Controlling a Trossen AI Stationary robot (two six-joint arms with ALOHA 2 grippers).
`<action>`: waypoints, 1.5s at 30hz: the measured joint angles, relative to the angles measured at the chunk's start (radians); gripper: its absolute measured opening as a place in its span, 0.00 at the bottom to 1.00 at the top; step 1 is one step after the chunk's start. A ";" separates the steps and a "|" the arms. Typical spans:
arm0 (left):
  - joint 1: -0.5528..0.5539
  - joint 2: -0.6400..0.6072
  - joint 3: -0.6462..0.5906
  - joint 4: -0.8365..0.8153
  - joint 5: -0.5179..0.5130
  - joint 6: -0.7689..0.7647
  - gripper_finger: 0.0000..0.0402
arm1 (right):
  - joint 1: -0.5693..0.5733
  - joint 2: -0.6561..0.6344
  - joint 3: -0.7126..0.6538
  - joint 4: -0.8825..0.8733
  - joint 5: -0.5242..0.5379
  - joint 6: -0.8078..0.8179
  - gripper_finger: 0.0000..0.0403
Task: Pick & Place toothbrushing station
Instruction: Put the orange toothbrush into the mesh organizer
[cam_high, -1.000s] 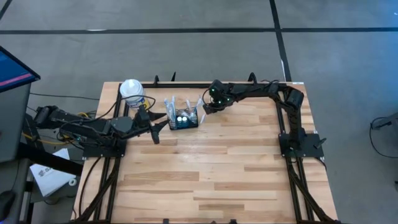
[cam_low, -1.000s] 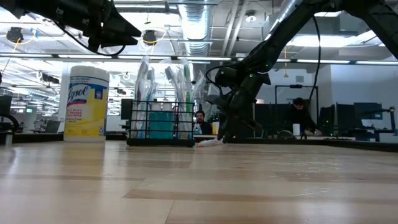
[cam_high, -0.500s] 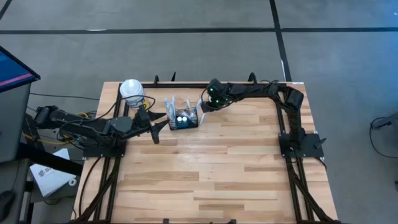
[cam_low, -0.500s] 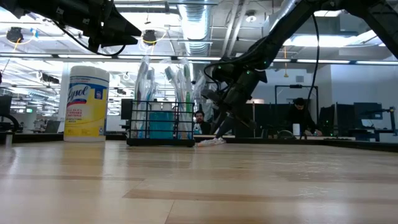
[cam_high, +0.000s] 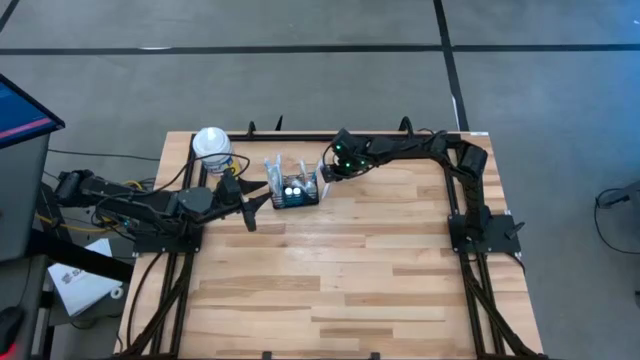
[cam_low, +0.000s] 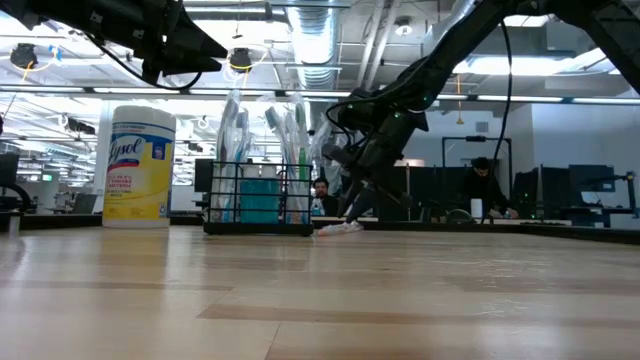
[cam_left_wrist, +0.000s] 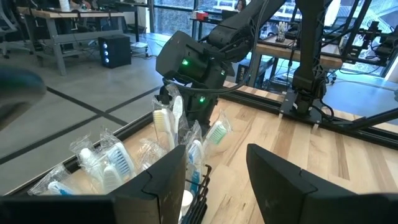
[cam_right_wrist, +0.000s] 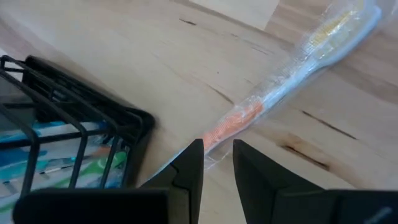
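I have the right gripper (cam_right_wrist: 216, 163) partly open above a wrapped toothbrush (cam_right_wrist: 292, 78) beside the caddy (cam_high: 295, 188), the brush still flat on the surface (cam_high: 380, 260); next I must grip it and stand it into the caddy, while the left gripper (cam_left_wrist: 211, 180) hovers released nearby.

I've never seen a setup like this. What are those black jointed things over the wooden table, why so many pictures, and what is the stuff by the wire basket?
Those are two robot arms, each ending in a two-finger gripper. One camera looks straight down on the wooden table, one sits at table-top height, and one rides on each wrist.

Near the table's far edge stands a small black wire caddy with wrapped toothbrushes upright in it. A yellow wipes canister with a white lid stands beside it.

The right gripper is next to the caddy, its fingers slightly open just above a wrapped toothbrush, which lies flat on the wood. The left gripper hangs on the caddy's other side, open and holding nothing.
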 joint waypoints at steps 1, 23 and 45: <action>0.000 0.000 0.000 0.000 0.000 0.000 0.41 | 0.000 0.000 0.000 0.000 0.002 -0.002 0.19; 0.000 0.000 0.000 0.001 0.000 -0.007 0.41 | 0.027 0.003 -0.006 -0.020 0.058 -0.094 0.01; 0.000 0.000 0.000 0.000 0.000 -0.008 0.41 | 0.029 -0.063 0.083 -0.275 0.055 -0.933 0.03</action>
